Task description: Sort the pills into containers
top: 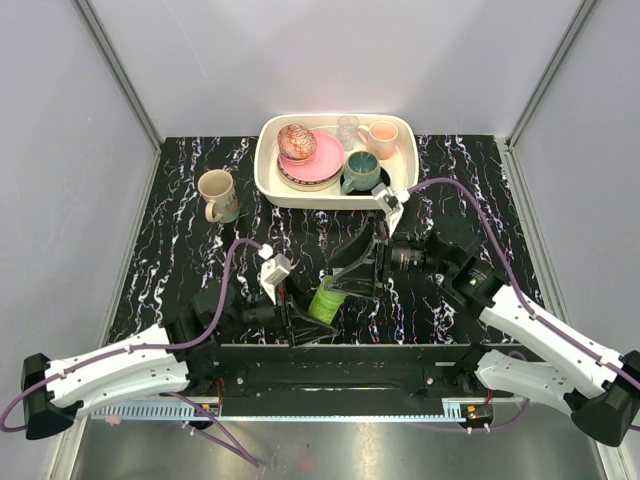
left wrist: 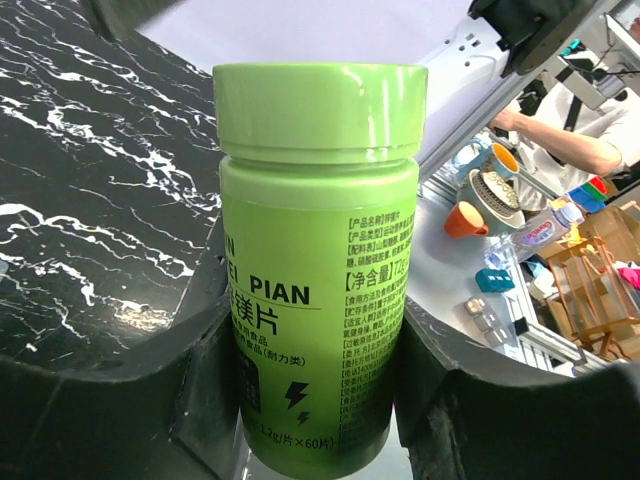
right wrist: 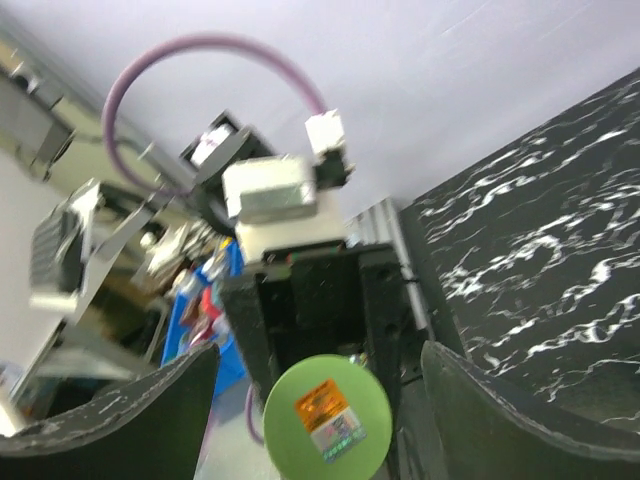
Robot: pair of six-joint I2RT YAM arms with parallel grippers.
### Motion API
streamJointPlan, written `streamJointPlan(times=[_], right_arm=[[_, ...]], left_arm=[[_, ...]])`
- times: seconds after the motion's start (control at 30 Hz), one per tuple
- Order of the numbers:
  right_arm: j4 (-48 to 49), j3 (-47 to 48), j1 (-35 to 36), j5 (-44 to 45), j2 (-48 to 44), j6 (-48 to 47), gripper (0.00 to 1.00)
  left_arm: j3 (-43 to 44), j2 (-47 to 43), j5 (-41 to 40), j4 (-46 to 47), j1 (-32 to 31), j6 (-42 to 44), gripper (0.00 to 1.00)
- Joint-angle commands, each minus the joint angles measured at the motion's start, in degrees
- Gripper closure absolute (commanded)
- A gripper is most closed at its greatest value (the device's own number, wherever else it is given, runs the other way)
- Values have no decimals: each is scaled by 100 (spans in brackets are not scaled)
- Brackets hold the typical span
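Pinching one green bottle — left gripper; right gripper spread wide around its cap.

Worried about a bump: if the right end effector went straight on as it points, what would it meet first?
Probably the cap of the green bottle, end-on between its open fingers, held by the left end effector; the gap is hard to judge.

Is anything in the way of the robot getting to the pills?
Yes: the green cap sits on the green bottle that the left fingers grip. No pills show, so any would be shut inside. The right fingers stand open on either side of the cap, with nothing between.
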Motion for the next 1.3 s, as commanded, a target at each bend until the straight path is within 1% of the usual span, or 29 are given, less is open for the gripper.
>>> streamJointPlan(times=[0.0,0.03,0.07,0.1,0.13,0.17,0.27,0.37,0.4,0.53,0.8,1.1,1.27], right_arm=[[-818,490,32,1489,-122,-44,12],[-1097,587,32,1718,-121,-26,12],[-1370,631,32,2260,-113,44,13],[-1669,675,32,2526,-95,96,13],[-1776,693,23,2764,-86,219,13],[-1821,667,32,3114,-69,290,13],[-1839,588,32,3433,-16,606,13],[-1839,614,32,3574,72,878,13],[-1839,605,32,3618,81,940,11],[-1760,579,49,3663,72,1116,7],[-1777,597,84,3408,203,1108,6],[-1751,429,243,3513,344,1125,6],[-1751,447,260,3443,388,1064,10]], left_arm=[[444,-17,-344,16,9,215,100],[496,-8,-414,-97,18,241,100],[531,-17,-606,-185,18,267,100],[541,-26,-712,-334,18,285,100],[593,-34,-835,-423,18,320,100],[619,-17,-1123,-502,18,338,100],[742,53,-1616,-827,18,381,100],[874,193,-1960,-1065,18,417,100],[901,246,-1996,-1117,18,417,100],[1033,466,-2277,-1320,18,452,100],[1077,677,-2374,-1268,18,434,100],[1156,853,-2339,-1144,18,408,100],[1191,958,-2313,-1153,18,399,100]])
